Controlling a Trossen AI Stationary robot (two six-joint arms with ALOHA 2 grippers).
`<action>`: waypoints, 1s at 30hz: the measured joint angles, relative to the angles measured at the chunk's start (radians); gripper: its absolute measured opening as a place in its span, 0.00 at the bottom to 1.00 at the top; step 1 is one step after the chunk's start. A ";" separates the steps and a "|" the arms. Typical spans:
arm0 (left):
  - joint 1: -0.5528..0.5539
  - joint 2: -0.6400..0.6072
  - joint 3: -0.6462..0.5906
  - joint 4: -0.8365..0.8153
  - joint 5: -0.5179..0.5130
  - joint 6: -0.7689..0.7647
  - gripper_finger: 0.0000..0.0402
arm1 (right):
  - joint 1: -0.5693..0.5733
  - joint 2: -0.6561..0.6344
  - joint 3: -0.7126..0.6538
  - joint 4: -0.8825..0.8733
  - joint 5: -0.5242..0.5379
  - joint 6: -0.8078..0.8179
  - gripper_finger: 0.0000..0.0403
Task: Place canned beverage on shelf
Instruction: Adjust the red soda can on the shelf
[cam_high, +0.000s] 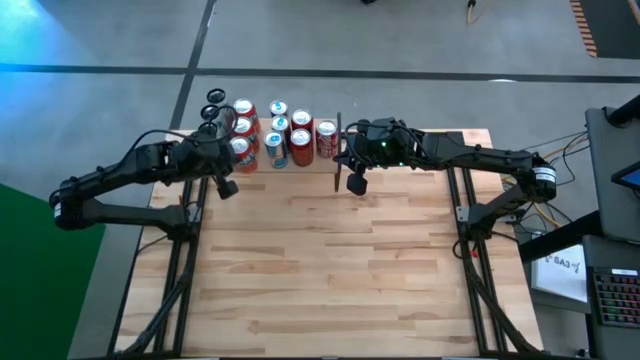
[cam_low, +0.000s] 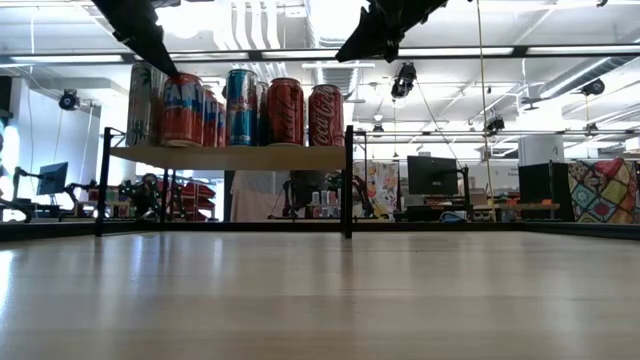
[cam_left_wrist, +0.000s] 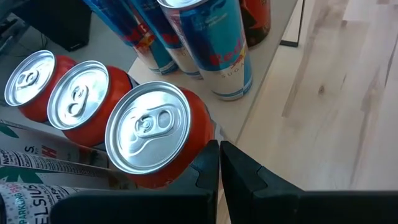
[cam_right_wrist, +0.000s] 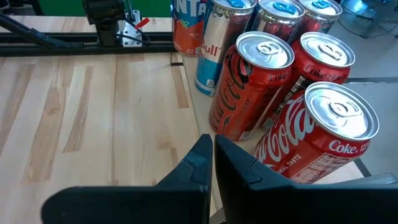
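The shelf (cam_low: 230, 157), a light wood board on thin black uprights, stands at the table's far edge and carries several upright cans. My left gripper (cam_left_wrist: 219, 162) is shut, its tips right beside an orange can (cam_left_wrist: 149, 134) at the shelf's near left corner. In the low view its tips (cam_low: 165, 62) come down to that can's top. My right gripper (cam_right_wrist: 213, 155) is shut too. It hangs at the shelf's right end, beside a red Coca-Cola can (cam_right_wrist: 323, 130) and above the cans' tops, its tips (cam_low: 355, 50) apart from them. My left gripper's shut fingers (cam_left_wrist: 205, 165) slant down from the table's left, close against the orange can's upper rim (cam_left_wrist: 186, 155). I cannot tell whether they touch it. The can stands upright on the shelf.
The broad wooden tabletop (cam_high: 330, 260) lies bare in front of the shelf. The shelf's black upright (cam_low: 348, 180) stands at its right end, just under my right gripper. Red, blue and silver cans (cam_high: 280, 130) crowd the board. Desks and monitors fill the room behind.
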 joint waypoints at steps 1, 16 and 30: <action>0.000 0.000 0.000 0.000 0.000 0.000 0.00 | 0.000 0.000 0.000 0.000 0.000 0.000 0.02; 0.000 -0.001 0.000 -0.016 -0.049 -0.026 0.00 | 0.000 0.000 0.000 -0.001 0.000 0.000 0.02; 0.000 -0.018 0.000 0.054 0.118 0.029 0.00 | 0.000 0.000 0.000 -0.001 0.000 -0.003 0.02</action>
